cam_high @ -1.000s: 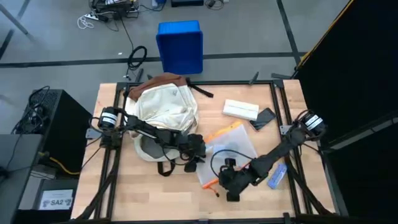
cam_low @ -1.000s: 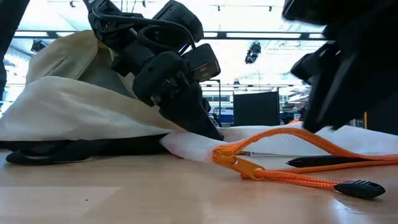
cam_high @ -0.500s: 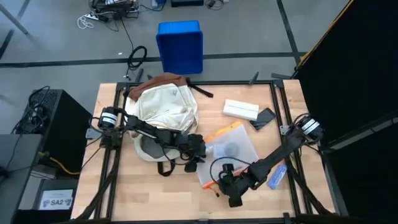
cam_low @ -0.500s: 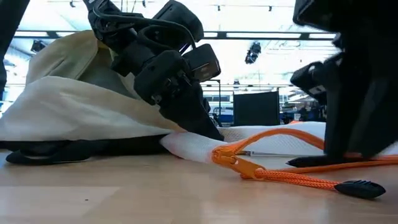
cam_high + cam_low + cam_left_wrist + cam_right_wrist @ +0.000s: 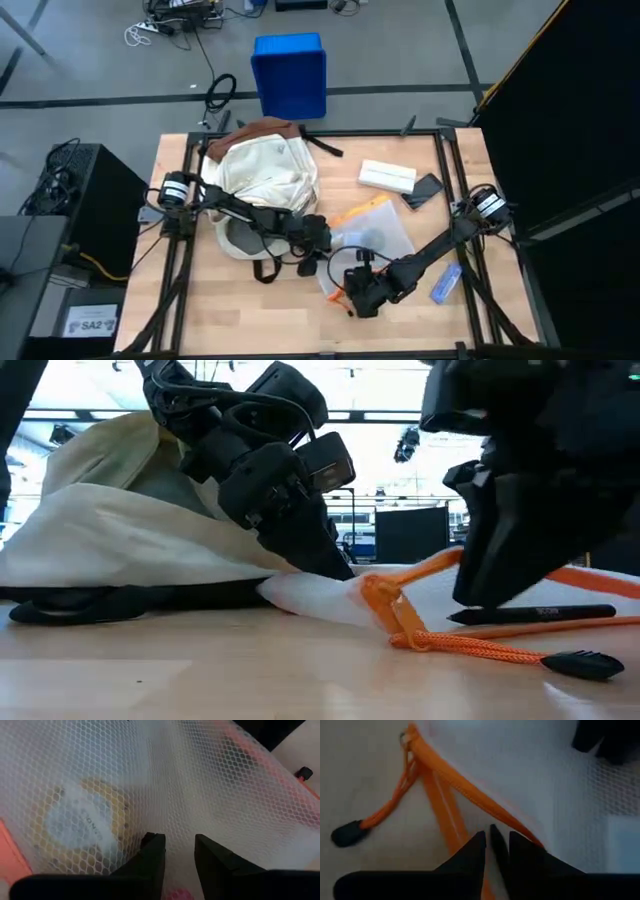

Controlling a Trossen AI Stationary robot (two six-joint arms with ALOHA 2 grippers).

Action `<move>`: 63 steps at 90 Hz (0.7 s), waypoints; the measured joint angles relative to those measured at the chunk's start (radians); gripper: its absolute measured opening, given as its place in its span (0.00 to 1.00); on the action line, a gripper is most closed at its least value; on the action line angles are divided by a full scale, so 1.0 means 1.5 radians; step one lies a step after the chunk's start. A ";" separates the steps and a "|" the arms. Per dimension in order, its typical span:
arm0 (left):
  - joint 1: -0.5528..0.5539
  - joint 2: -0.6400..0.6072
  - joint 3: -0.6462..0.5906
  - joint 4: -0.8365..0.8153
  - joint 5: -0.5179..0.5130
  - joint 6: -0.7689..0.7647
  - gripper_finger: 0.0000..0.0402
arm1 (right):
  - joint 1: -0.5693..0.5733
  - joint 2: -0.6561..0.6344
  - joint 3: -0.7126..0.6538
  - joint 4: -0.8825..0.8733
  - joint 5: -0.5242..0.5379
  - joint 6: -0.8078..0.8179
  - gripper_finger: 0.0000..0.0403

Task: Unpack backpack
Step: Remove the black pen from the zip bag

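The cream backpack (image 5: 262,175) lies on its side at the table's left half, brown base toward the far edge. To its right lies a clear mesh pouch (image 5: 378,238) with an orange zip edge. My left gripper (image 5: 318,243) is down on the pouch's left end, beside the backpack's mouth. My right gripper (image 5: 357,293) is at the pouch's near left corner, open beside the orange edge. The zip's orange cord with its black end (image 5: 575,660) trails on the table. My left gripper has its fingers (image 5: 152,855) on the pouch's mesh wall (image 5: 177,827) at the end nearest the backpack, a narrow gap between them. It slants down from the table's left. That end stays on the table (image 5: 300,588). Whether mesh is pinched, I cannot tell. My right gripper has its two fingers apart around the dark pen's end, beside the pouch's orange zip edge (image 5: 520,832), close to the slider (image 5: 380,595). It comes from above, slanting from the table's right. The orange edge rises off the table beside the fingers (image 5: 440,560); the rest of the pouch lies flat.
A white box (image 5: 387,177) and a dark phone (image 5: 424,190) lie at the far right, a blue packet (image 5: 446,283) near the right edge. A dark pen (image 5: 530,614) lies by the pouch. A blue crate (image 5: 290,75) stands on the floor beyond the table.
My right gripper has moved toward the table's left along the pouch's near edge and come down at the orange zip edge. That edge, already arched up off the table before, still bends up by the slider. My left gripper and the backpack have kept still.
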 joint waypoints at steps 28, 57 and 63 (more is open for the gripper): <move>0.000 0.000 0.000 0.000 0.000 0.000 0.19 | -0.018 0.001 0.006 -0.071 -0.076 0.008 0.26; 0.000 0.000 0.000 0.000 0.000 0.000 0.19 | -0.052 0.001 0.006 -0.126 -0.085 0.036 0.24; 0.000 0.000 0.000 0.000 0.000 0.000 0.19 | -0.057 0.001 0.006 -0.133 -0.085 0.032 0.19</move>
